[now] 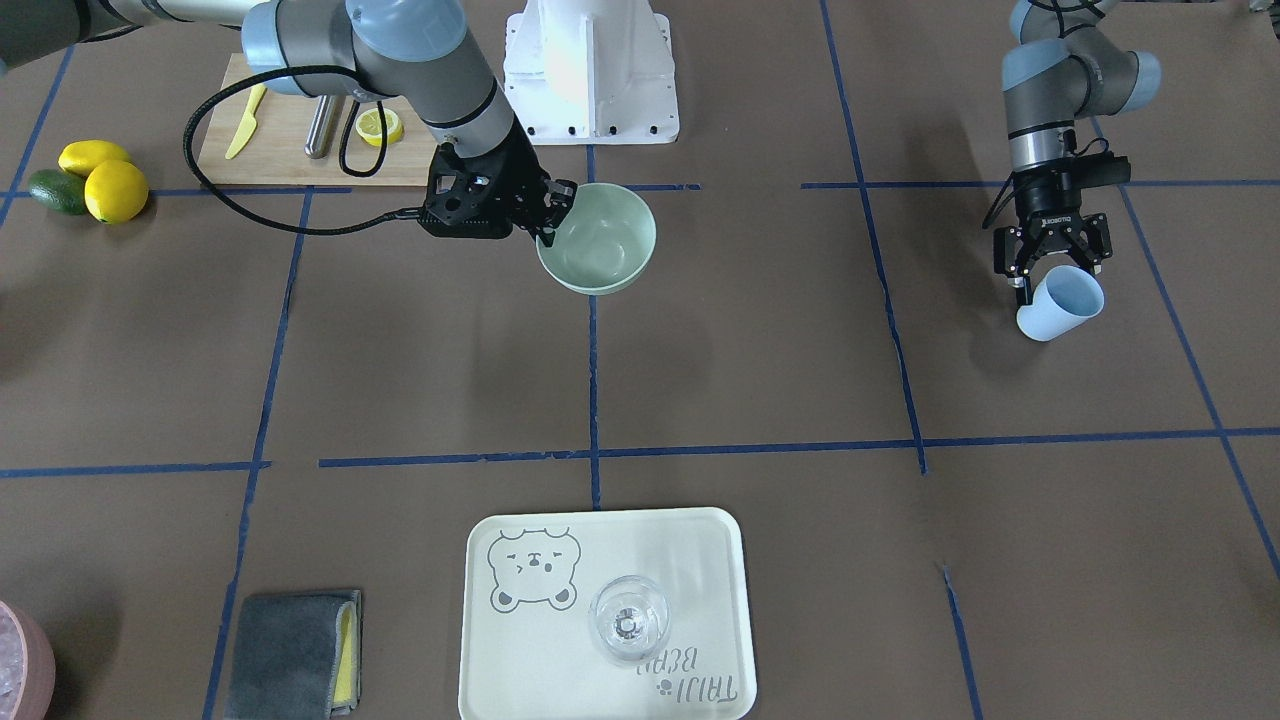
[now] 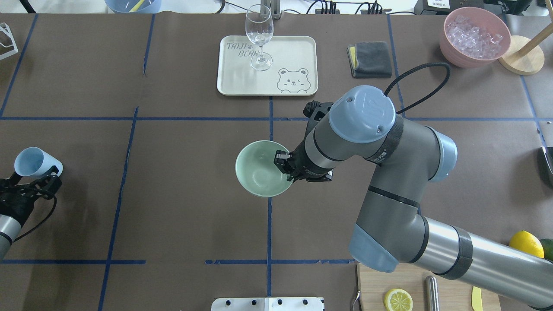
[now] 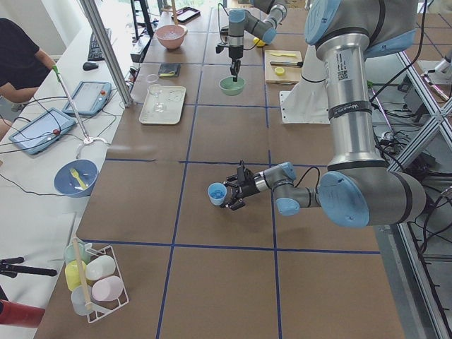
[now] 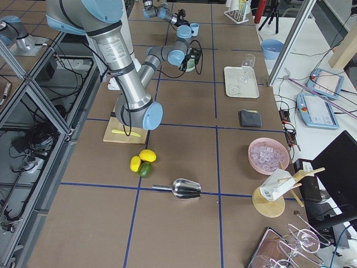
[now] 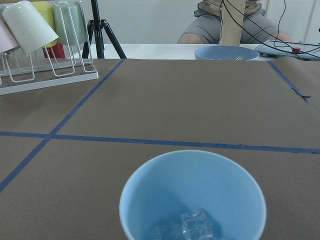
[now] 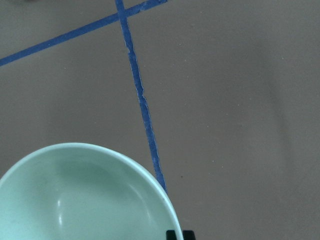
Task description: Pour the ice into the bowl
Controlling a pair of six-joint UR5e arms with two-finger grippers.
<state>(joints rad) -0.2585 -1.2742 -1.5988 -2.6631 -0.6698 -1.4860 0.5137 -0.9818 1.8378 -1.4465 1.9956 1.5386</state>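
Note:
The pale mint-green bowl [image 1: 600, 245] sits near the table's middle, also in the overhead view [image 2: 257, 172] and the right wrist view [image 6: 75, 200]. It looks empty. My right gripper [image 1: 553, 222] is shut on the bowl's rim, one finger inside and one outside. My left gripper [image 1: 1050, 272] is far off to the side, open around a light blue cup [image 1: 1062, 302] that stands on the table. The left wrist view shows the cup [image 5: 192, 190] with a few clear ice cubes [image 5: 192, 226] at its bottom.
A cream tray [image 1: 520, 660] carries a clear wine glass [image 1: 628, 620]. A grey cloth [image 1: 295, 652] lies beside it. A pink tub of ice [image 2: 474, 36] stands at the far right. A cutting board [image 1: 290, 150] and lemons [image 1: 105, 180] are near the robot's base.

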